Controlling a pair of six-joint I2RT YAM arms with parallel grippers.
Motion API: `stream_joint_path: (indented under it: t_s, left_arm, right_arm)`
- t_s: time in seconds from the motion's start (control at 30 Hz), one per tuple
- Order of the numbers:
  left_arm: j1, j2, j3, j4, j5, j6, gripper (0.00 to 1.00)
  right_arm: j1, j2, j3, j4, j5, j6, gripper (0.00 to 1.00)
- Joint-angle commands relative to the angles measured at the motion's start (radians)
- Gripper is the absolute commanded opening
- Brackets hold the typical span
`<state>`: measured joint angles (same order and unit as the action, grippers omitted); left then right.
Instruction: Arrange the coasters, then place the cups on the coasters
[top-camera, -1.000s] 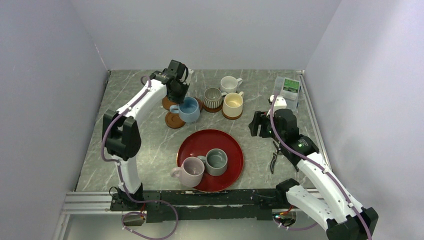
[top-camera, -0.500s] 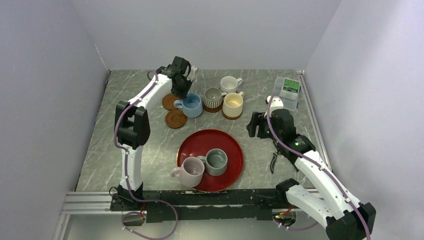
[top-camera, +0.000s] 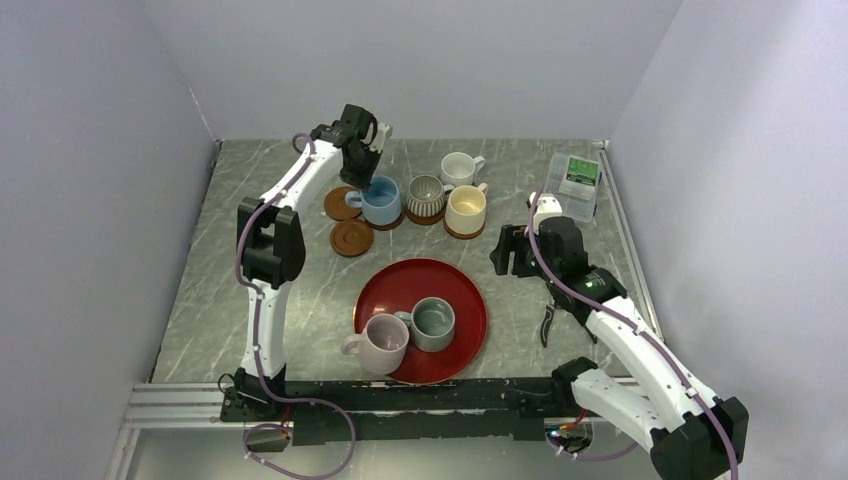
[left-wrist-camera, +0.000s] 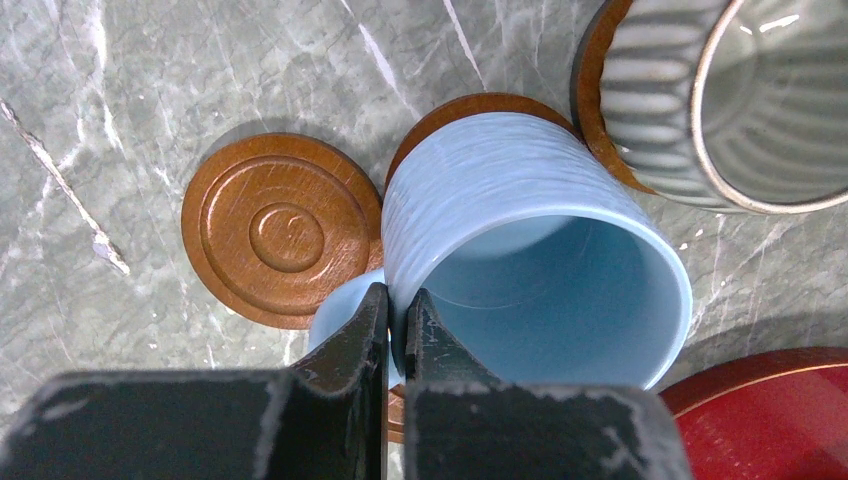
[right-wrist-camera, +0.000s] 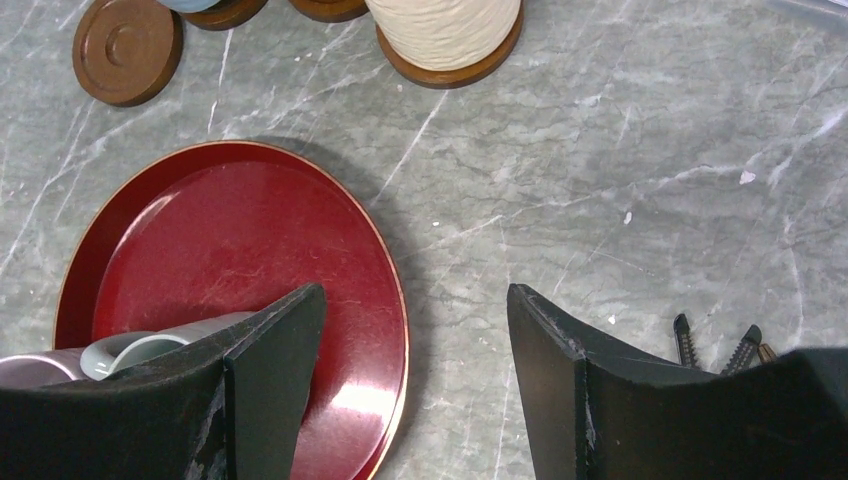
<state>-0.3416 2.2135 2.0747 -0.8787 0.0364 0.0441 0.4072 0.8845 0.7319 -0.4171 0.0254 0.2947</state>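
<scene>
The left hand (left-wrist-camera: 398, 302) is clamped together on the rim of the light blue ceramic mug (left-wrist-camera: 520, 220), right beside its handle, and a round reddish-brown coaster (left-wrist-camera: 470, 105) shows under the mug's base. Just left of the hand lies a second, bare coaster (left-wrist-camera: 283, 230). Over to the right hand (right-wrist-camera: 415, 292): its fingers are wide apart and hold nothing. The glossy red round tray (right-wrist-camera: 230, 230) is to its left, and the cream-yellow mug (right-wrist-camera: 445, 25) is ahead.

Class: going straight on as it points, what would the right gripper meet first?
The right gripper would likely meet bare table beside the tray; depth is unclear, so possibly the cream cup beyond.
</scene>
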Motion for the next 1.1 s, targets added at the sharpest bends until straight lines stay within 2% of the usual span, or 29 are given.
stream_joint_path:
  t_s: [0.0, 0.43, 1.07]
  left_arm:
    - [0.008, -0.011, 0.074, 0.028, 0.035, -0.030, 0.03]
    - [0.012, 0.017, 0.106, 0.007, 0.036, -0.106, 0.03]
    - [0.011, 0.046, 0.125, -0.015, 0.017, -0.104, 0.03]
  right_arm:
    - [-0.001, 0.003, 0.001, 0.044, -0.008, -0.006, 0.71]
    - [0.000, 0.011, 0.000, 0.047, -0.010, -0.006, 0.70]
    - [-0.001, 0.017, 0.000, 0.043, -0.006, -0.005, 0.71]
